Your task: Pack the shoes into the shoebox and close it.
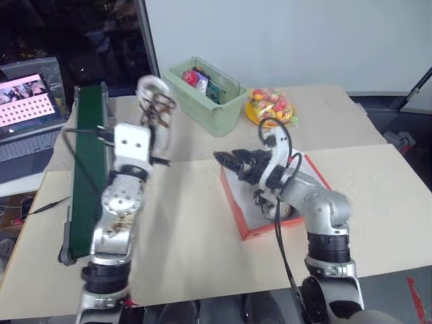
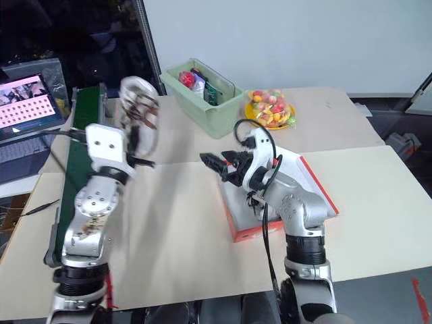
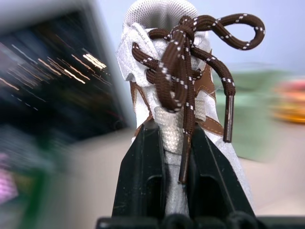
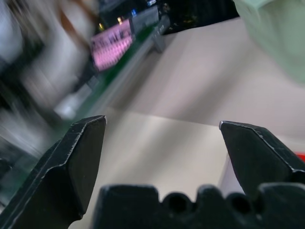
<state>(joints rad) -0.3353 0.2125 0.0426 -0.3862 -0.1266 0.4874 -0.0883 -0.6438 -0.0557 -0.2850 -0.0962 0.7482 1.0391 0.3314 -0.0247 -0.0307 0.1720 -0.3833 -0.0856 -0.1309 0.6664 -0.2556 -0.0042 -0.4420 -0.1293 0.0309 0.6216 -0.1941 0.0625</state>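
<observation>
Off-white sneaker (image 3: 171, 95), brown laces, clamped upright between left gripper (image 3: 174, 157) fingers, raised above the table. Right gripper (image 4: 162, 131), jaws spread wide, empty; red shoebox (image 1: 246, 226) directly beneath it.

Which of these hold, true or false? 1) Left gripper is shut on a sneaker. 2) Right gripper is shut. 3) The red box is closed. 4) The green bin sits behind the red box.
1) True: the left gripper clamps an off-white sneaker with brown laces.
2) False: the right gripper is open and empty.
3) False: the red-orange cardboard shoebox is open, white inside.
4) True: the pale green plastic bin stands farther back on the table.
</observation>
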